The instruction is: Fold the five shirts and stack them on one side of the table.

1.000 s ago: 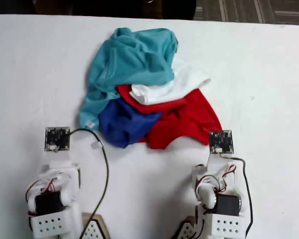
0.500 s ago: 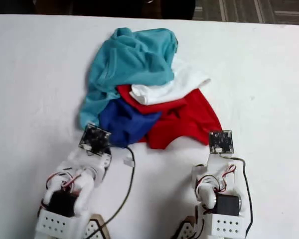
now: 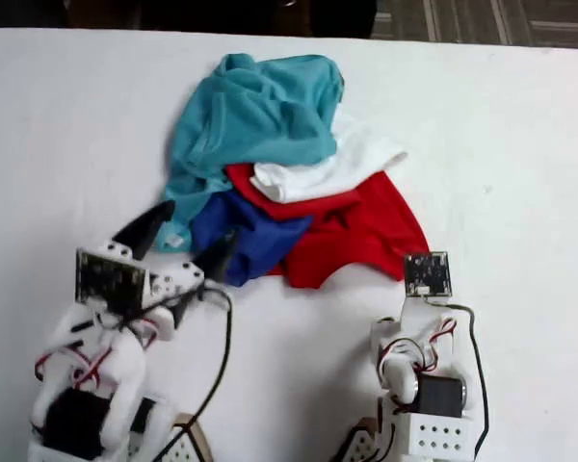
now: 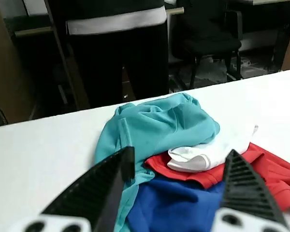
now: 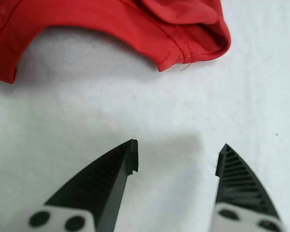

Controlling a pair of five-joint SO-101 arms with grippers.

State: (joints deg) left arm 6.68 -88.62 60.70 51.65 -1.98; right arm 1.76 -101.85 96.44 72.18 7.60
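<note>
A loose pile of shirts lies at the table's middle. A teal shirt (image 3: 255, 115) (image 4: 154, 121) sits on top at the far side, over a white shirt (image 3: 332, 168) (image 4: 208, 154). A red shirt (image 3: 366, 231) (image 4: 273, 174) (image 5: 111, 24) and a blue shirt (image 3: 246, 236) (image 4: 174, 203) lie nearer the arms. My left gripper (image 3: 189, 236) (image 4: 180, 153) is raised and open over the blue shirt's near-left edge, holding nothing. My right gripper (image 5: 179, 146) is open just above bare table, a little short of the red shirt's hem.
The white table (image 3: 520, 144) has free room on both sides of the pile. A black cable (image 3: 217, 356) trails from the left arm across the near table. Beyond the far edge stands a dark chair (image 4: 212, 38).
The left arm swung toward the pile and lifted, and its open fingers now point at the blue and teal shirts. The right arm and the shirts have not moved.
</note>
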